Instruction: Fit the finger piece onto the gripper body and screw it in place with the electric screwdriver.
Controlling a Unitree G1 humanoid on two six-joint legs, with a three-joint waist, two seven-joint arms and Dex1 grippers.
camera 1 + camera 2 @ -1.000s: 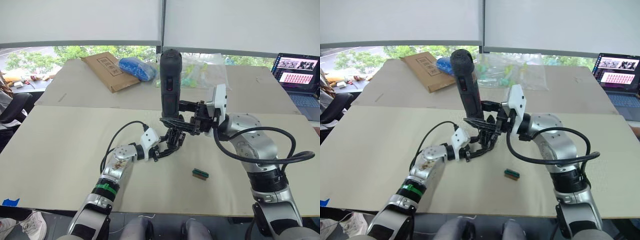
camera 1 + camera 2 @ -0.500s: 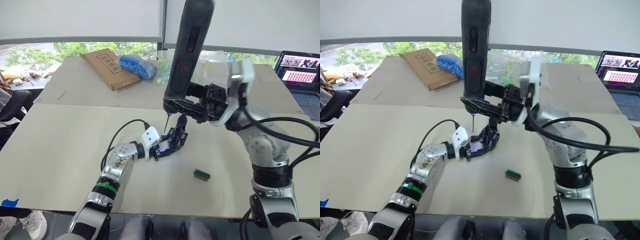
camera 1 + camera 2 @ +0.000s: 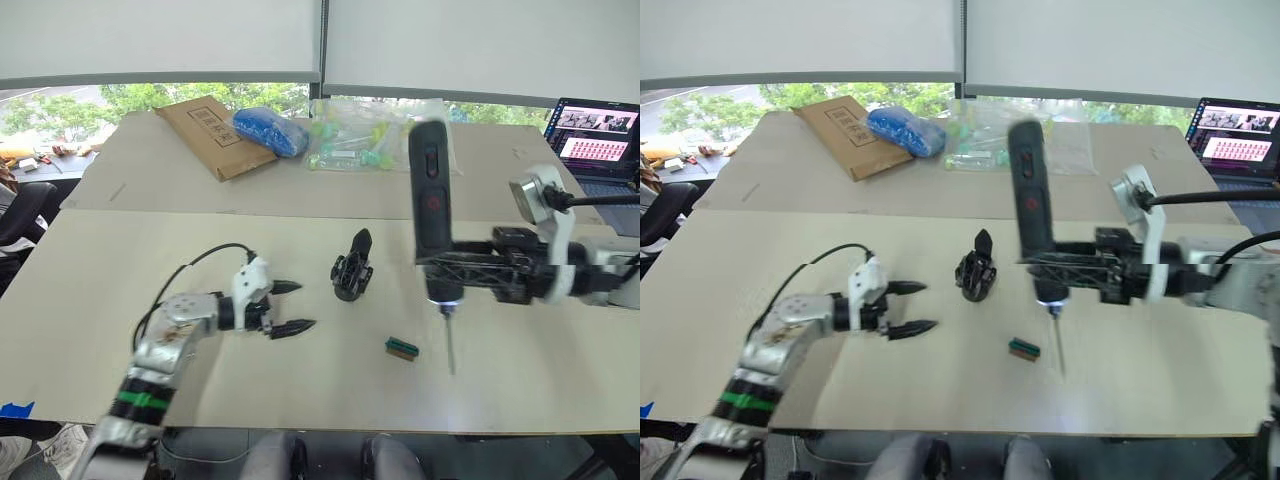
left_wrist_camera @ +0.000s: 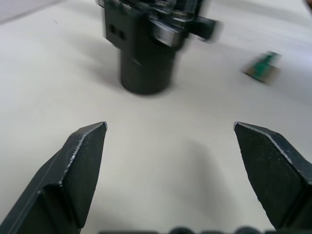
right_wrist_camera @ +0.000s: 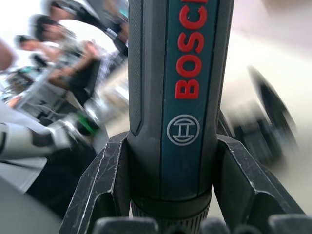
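The gripper body (image 3: 351, 268) stands mid-frame on the table (image 3: 120, 270), finger pointing up. The spread-open left gripper (image 3: 287, 307) sits closer, lower left. The right gripper (image 3: 440, 272) clamps the upright electric screwdriver (image 3: 432, 210).

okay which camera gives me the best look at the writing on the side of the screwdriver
The right wrist view: the screwdriver stands clamped between the right gripper fingers, its red lettering large and readable. The left eye view shows the whole tool upright over the table, but there only a red mark shows.
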